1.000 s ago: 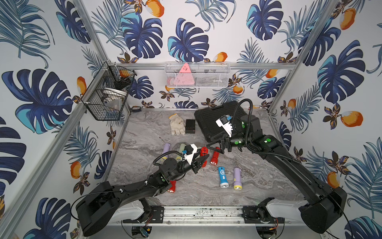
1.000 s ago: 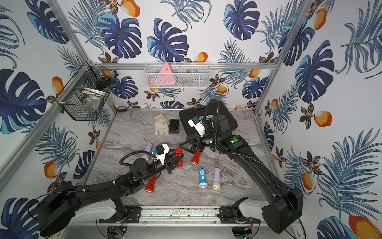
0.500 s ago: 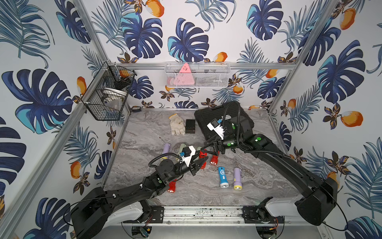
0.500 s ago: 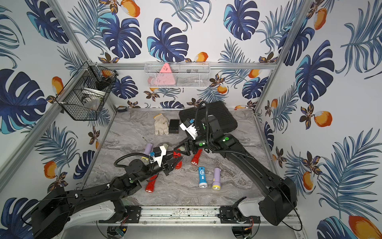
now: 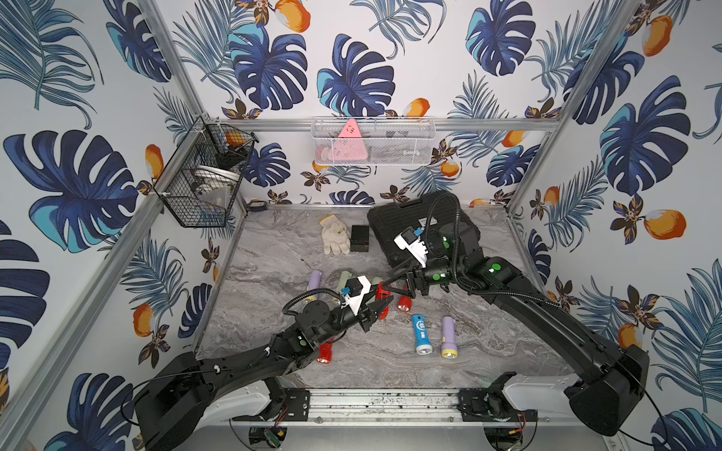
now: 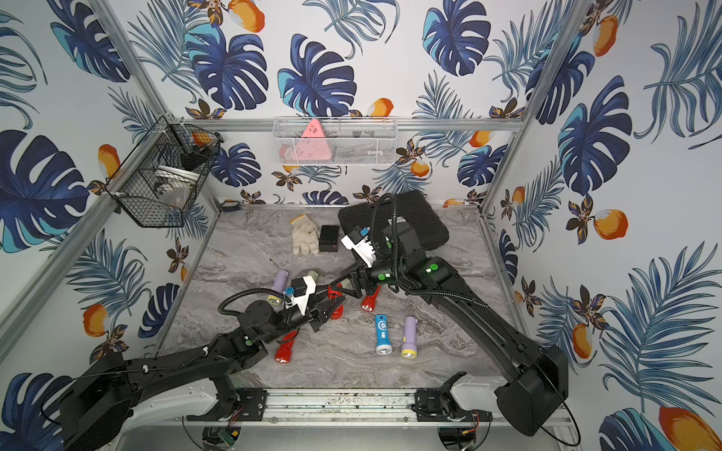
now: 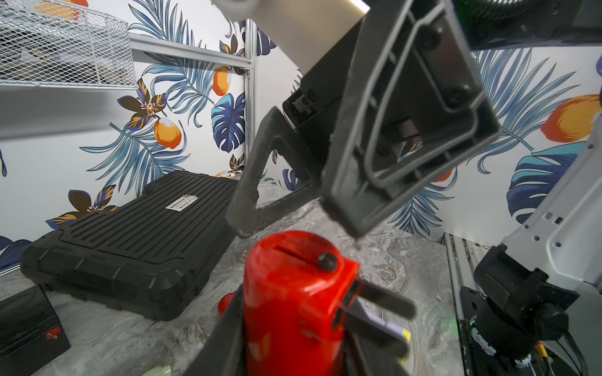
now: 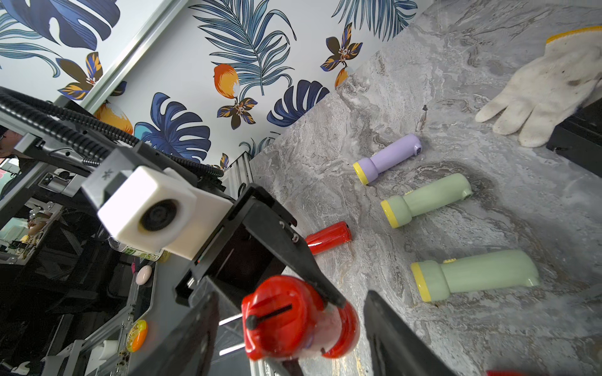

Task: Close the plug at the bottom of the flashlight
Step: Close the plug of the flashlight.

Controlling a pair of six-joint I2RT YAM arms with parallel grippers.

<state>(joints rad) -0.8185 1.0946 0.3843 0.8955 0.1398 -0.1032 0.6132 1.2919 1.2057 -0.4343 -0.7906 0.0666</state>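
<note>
Red flashlight (image 8: 286,320) presented mid-table, plug not yet shut.
Clamped in left gripper (image 5: 381,306), raised off marble tabletop (image 5: 273,250) near scene centre. Two prongs (image 8: 231,320) jutting straight from base end. Right gripper (image 5: 390,286) jaws apart, straddling that end, no contact visible. Grasp and line-up done; folding prongs flat left to do.

Red flashlight (image 5: 402,303): three. Purple flashlight (image 5: 448,336): two. Green flashlight (image 8: 426,198): two. Blue flashlight (image 5: 420,330): one. Glove (image 5: 335,235): one. Case (image 5: 390,226): one. Box (image 5: 359,238): one. Basket (image 5: 390,150): two.
</note>
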